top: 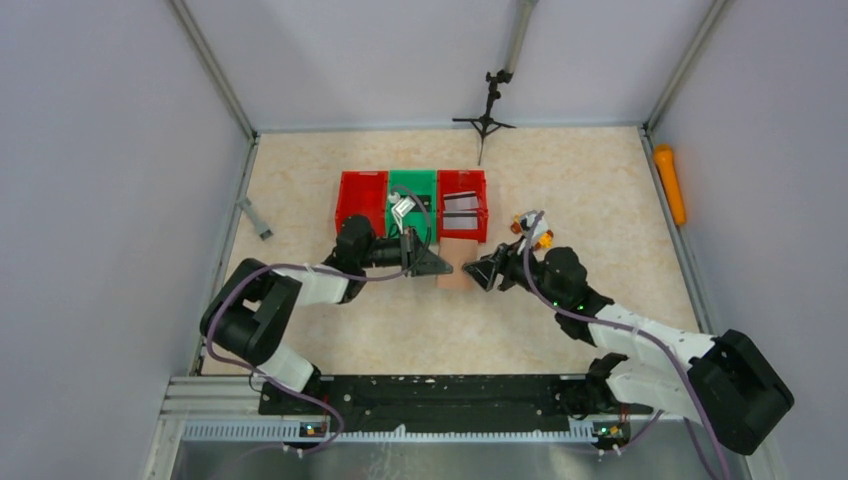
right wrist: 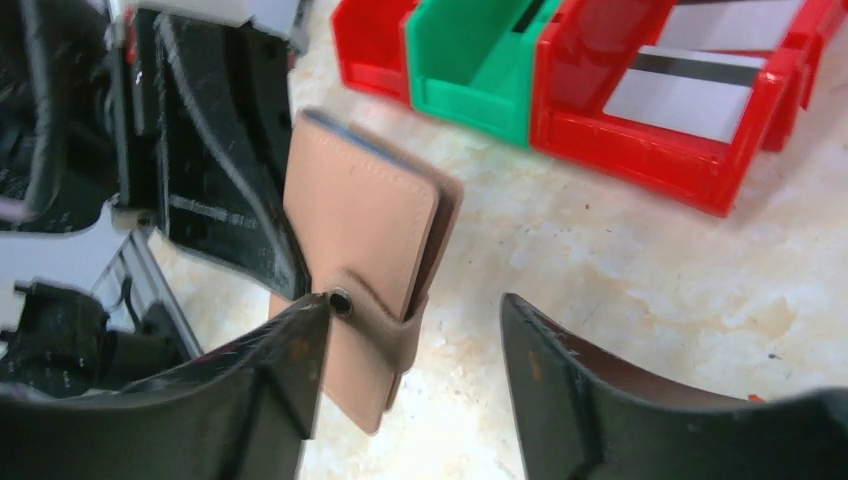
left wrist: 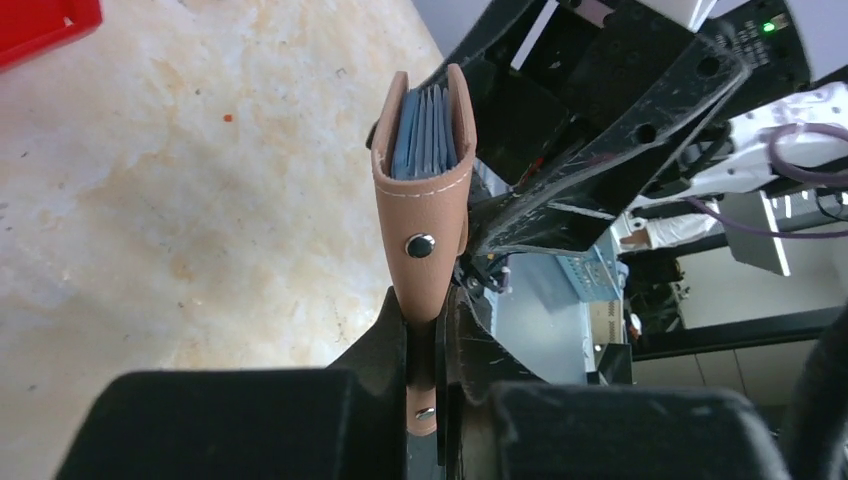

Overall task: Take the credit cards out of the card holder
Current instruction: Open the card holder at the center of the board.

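Note:
The tan-brown card holder (top: 455, 268) is held flat well above the table in front of the bins. My left gripper (top: 432, 262) is shut on its left edge (left wrist: 425, 300). The holder (left wrist: 428, 215) is folded, with its snap strap fastened. Blue-grey card edges (left wrist: 424, 135) show in its open end. My right gripper (top: 487, 270) is open just right of the holder. In the right wrist view its jaws (right wrist: 412, 305) straddle the holder (right wrist: 360, 225), and the left fingertip (right wrist: 305, 325) sits by the snap. Two white-grey cards with a dark stripe (right wrist: 690, 85) lie in the right red bin (right wrist: 640, 150).
A red bin (top: 360, 200), a green bin (top: 412, 190) and a second red bin (top: 463, 205) stand in a row behind the holder. A small tripod (top: 487, 110) stands at the back. An orange cylinder (top: 670, 183) lies along the right wall, and a grey tool (top: 255, 218) lies at the left.

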Controlling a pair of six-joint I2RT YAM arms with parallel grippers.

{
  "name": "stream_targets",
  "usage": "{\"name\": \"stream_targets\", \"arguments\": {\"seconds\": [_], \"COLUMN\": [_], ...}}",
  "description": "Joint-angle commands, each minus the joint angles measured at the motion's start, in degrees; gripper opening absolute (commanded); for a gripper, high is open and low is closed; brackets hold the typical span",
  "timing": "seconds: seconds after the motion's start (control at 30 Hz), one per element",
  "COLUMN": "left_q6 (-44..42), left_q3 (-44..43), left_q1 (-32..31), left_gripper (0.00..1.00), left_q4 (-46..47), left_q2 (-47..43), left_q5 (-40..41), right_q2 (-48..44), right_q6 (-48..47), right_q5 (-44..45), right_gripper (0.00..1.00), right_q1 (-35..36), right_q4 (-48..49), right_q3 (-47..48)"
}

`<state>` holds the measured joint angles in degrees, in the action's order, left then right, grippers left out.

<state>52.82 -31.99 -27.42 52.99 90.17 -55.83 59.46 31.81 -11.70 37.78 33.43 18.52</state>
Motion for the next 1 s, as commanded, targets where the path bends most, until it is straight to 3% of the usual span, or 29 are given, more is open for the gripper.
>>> {"name": "stream_targets", "arguments": {"seconds": [0.0, 0.07, 0.13, 0.5, 0.67, 0.97], "left_q6": [-10.2, -17.2, -20.6, -24.8, -25.4, -25.5], "left_q3": [-2.6, -3.8, -3.9, -7.5, -8.0, -6.8], "left_q1": [-0.4, -0.6, -0.9, -4.7, -6.5, -7.3], "left_gripper": [0.00, 0.00, 0.00, 0.00, 0.00, 0.00], "left_q4": [-12.1, -24.8, -30.7, -37.7, -37.9, -35.0], "left_q2": [-3.8, -7.1, -9.6, -8.1, -8.2, -9.8], "left_q5": [5.4, 13.8, 20.0, 26.5, 26.4, 23.6], "right_q2": [2.5, 2.3, 3.0, 11.8, 12.4, 18.1], "right_q6": [-1.6, -1.7, -1.6, -2.3, -2.0, -2.8], "right_q5": [5.5, 5.6, 5.9, 10.3, 11.4, 14.5], "right_gripper": [0.72, 0.78, 0.79, 0.78, 0.72, 0.62], "right_q1": [-0.1, 0.0, 0.0, 6.2, 7.3, 7.4], "right_q4": [-6.2, -4.9, -4.8, -5.8, -1.8, -9.2], "right_q3": [4.7, 3.9, 3.9, 9.4, 7.9, 12.6]}}
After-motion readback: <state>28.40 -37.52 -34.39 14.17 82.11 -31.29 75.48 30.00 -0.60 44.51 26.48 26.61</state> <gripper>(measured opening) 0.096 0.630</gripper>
